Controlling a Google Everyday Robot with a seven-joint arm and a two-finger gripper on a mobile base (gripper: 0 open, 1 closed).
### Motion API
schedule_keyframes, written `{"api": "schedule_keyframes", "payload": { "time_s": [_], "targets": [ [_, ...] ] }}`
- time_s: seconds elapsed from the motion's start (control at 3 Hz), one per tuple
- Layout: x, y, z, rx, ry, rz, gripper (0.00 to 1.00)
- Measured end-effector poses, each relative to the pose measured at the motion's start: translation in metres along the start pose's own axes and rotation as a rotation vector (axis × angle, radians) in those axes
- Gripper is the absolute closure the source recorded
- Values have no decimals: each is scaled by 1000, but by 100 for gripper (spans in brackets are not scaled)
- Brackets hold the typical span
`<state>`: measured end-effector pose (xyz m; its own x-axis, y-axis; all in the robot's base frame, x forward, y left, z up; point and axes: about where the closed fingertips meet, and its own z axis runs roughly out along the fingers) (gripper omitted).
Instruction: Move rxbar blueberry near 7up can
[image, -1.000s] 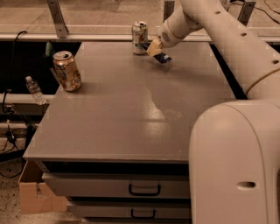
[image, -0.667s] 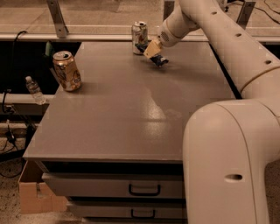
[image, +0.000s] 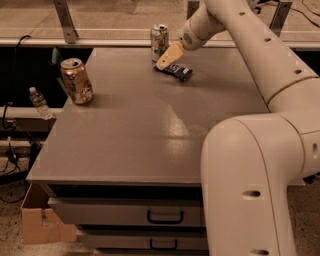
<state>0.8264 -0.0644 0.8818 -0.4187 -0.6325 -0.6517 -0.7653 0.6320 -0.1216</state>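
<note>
Top centre: the gripper, its grip impossible to tell, hovers over the rxbar blueberry, seemingly delivered beside the 7up can on the desk.

The gripper is held low over the far part of the bench, close to the far edge and a little right of its middle. Its tan tip is pointed down and to the left. It is carried by a rounded white wrist, from which the arm is stretched back along the right edge. The thick lower link is seen at the near right corner, filling the foreground.
</note>
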Motion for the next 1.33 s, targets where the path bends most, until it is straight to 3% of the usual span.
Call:
{"api": "schedule_keyframes", "payload": {
  "time_s": [0.33,0.67,1.0,1.33],
  "targets": [
    [-6,-5,-11,4,-41,11,0],
    [1,-9,-45,2,-129,23,0],
    [33,-2,-93,-16,-221,18,0],
    [74,20,-146,-31,-285,-31,0]
  ]
}}
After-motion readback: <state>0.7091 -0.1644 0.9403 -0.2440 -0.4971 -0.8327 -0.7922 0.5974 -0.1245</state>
